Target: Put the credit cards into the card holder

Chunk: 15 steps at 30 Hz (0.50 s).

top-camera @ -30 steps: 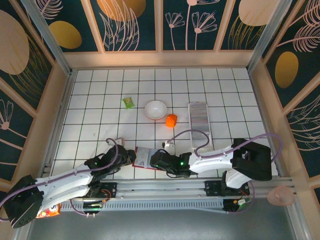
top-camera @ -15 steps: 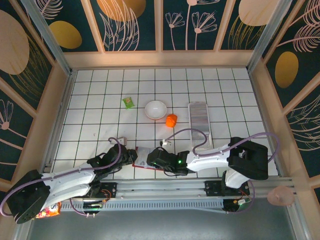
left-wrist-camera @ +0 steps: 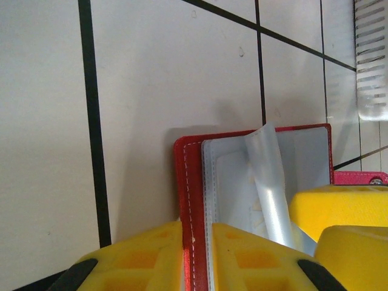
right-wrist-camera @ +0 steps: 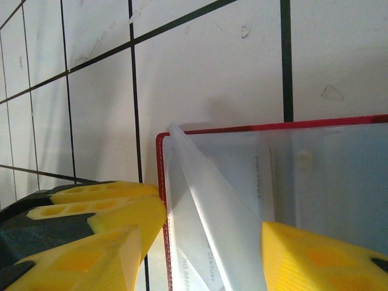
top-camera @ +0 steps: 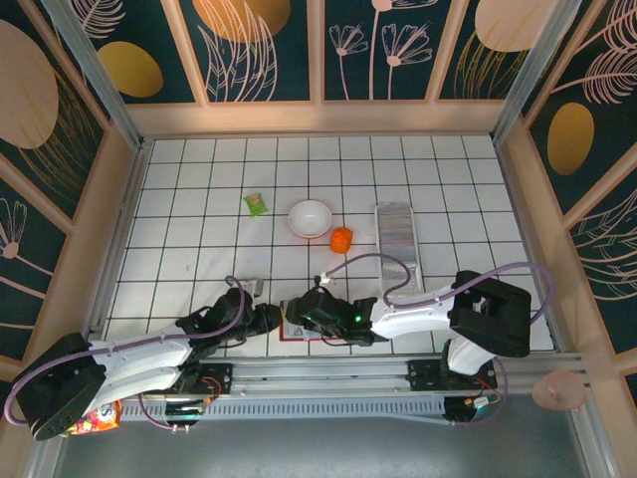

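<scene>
Where the white table (top-camera: 199, 169) with black lines is looked down on, the left arm (top-camera: 139, 354) and the right arm (top-camera: 418, 317) are laid along its near edge, and their tips are brought together near the middle. On the right, farther off, a clear tray (top-camera: 394, 208) is set, and its slotted ribs (top-camera: 400, 249) are seen as a silvery row. The card holder (left-wrist-camera: 227, 176) is laid open on the near middle of the table, with its clear pockets up. Its red left edge is pinched by the left gripper (left-wrist-camera: 194, 233). The right gripper (right-wrist-camera: 206, 242) is held with jaws apart, and a raised clear pocket is seen between them. A white bowl (top-camera: 310, 218), a small orange thing (top-camera: 341, 239) and a green packet (top-camera: 257, 204) are placed farther back.
</scene>
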Each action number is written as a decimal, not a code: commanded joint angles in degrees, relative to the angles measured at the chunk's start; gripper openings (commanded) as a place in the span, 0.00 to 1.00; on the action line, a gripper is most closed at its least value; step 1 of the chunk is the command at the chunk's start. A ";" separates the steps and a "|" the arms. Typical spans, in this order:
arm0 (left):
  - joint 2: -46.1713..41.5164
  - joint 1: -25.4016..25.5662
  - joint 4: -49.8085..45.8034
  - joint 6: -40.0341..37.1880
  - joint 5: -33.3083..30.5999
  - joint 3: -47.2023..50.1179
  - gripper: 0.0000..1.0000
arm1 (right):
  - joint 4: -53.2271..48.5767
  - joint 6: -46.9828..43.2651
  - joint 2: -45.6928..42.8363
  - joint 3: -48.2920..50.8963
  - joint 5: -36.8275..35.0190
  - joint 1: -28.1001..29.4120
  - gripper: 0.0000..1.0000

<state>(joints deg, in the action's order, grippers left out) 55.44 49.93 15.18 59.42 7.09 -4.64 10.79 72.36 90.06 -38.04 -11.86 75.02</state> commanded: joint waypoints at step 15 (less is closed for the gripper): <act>-15.99 0.39 -24.69 7.24 -21.47 -1.39 0.31 | 15.75 -4.04 1.17 0.98 4.09 1.34 0.54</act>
<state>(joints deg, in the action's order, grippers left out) 42.61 50.26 0.40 63.48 -6.11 -4.67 22.44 70.39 90.08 -35.38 -8.47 75.88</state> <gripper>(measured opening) 0.304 0.537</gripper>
